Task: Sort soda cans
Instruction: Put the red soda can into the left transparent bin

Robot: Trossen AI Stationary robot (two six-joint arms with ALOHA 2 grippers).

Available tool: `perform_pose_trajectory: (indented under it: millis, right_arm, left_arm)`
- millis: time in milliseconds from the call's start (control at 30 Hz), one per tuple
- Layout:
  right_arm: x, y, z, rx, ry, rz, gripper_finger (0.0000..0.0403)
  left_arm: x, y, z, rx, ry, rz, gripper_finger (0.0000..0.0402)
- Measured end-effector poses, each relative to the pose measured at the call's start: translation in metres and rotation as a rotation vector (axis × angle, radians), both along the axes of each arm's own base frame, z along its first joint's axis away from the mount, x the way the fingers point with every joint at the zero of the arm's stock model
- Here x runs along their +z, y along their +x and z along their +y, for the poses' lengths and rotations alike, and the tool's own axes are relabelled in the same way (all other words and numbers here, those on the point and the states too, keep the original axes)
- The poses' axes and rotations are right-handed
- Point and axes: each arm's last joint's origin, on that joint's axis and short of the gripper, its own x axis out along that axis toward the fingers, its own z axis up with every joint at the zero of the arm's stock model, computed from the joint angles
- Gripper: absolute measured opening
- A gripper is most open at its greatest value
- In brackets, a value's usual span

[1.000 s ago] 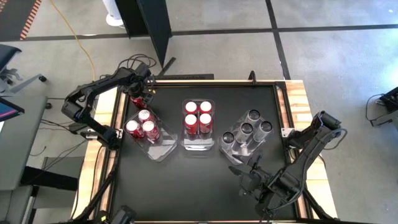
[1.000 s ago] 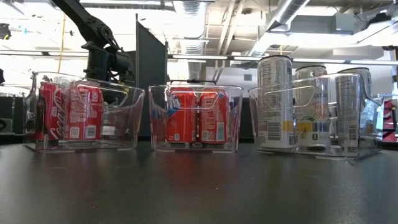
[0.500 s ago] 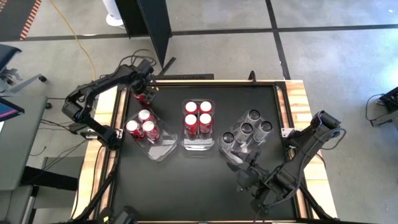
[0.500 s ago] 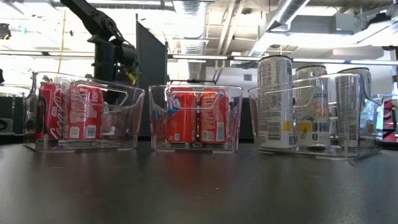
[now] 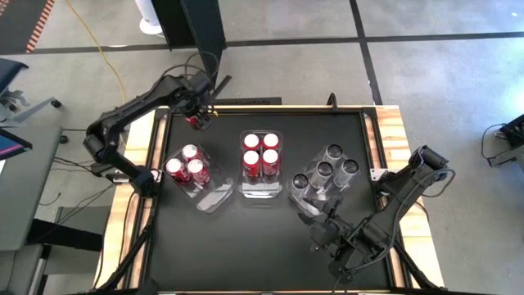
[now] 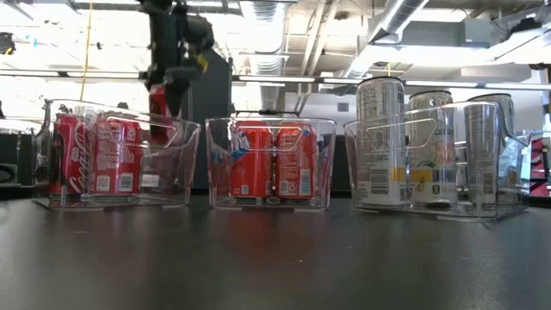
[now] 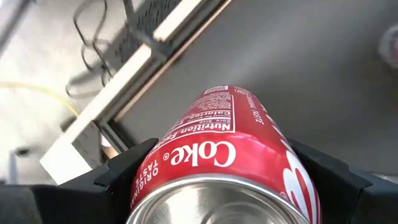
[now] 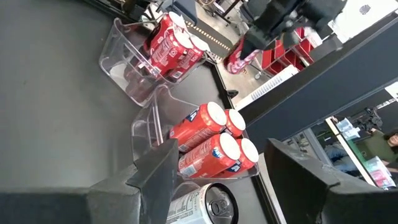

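My left gripper [image 5: 197, 117] is over the table's far left corner, shut on a red Coke can [image 7: 217, 124], which also shows as the red can [image 6: 159, 108] behind the left bin in the low view. Three red cans [image 5: 187, 166] stand in the left clear bin. More red cans [image 5: 262, 152] stand in the middle bin. Silver cans [image 5: 328, 170] stand in the right bin. My right gripper [image 8: 221, 165] is open and waits near the table's near right side, touching nothing. My left gripper pinches the red can between its two fingers [image 7: 121, 177], on the can's side wall just below the silver top rim [image 7: 211, 199]. The fingers come from above, pointing down. The can hangs below them, roughly upright and lifted clear of the table.
Three clear plastic bins stand in a row across the table's middle: the left bin [image 5: 214, 195], the middle bin [image 5: 262, 188] and the right bin [image 5: 304, 195]. The left bin has bare floor at its near end. A dark panel [image 5: 205, 33] stands beyond the far edge.
My left gripper has risen with the red can and moved toward the table's far edge and a little to the right. The can has gone from low beside the left bin to well above the table. The cans in the bins have not moved.
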Motion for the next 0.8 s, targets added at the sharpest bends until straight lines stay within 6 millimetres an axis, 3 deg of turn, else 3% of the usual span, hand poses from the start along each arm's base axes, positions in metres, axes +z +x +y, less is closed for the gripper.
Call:
perform_pose_trajectory:
  millis: [167, 300, 500, 800]
  right_arm:
    - [0.0, 0.0, 0.0, 0.001, 0.0, 0.0, 0.0255]
    - [0.0, -0.001, 0.001, 0.003, 0.0, 0.001, 0.0255]
    - [0.0, -0.001, 0.001, 0.008, 0.008, 0.012, 0.0255]
    - [0.0, -0.001, 0.001, 0.01, 0.013, 0.012, 0.0255]
  left_arm:
    - [0.039, 0.014, -0.028, -0.106, 0.037, -0.014, 0.0312]
    - [0.058, 0.022, -0.056, -0.193, 0.027, -0.01, 0.0312]
    - [0.072, 0.032, -0.105, -0.293, 0.044, 0.024, 0.0312]
    - [0.083, 0.039, -0.175, -0.433, 0.031, -0.1, 0.0312]
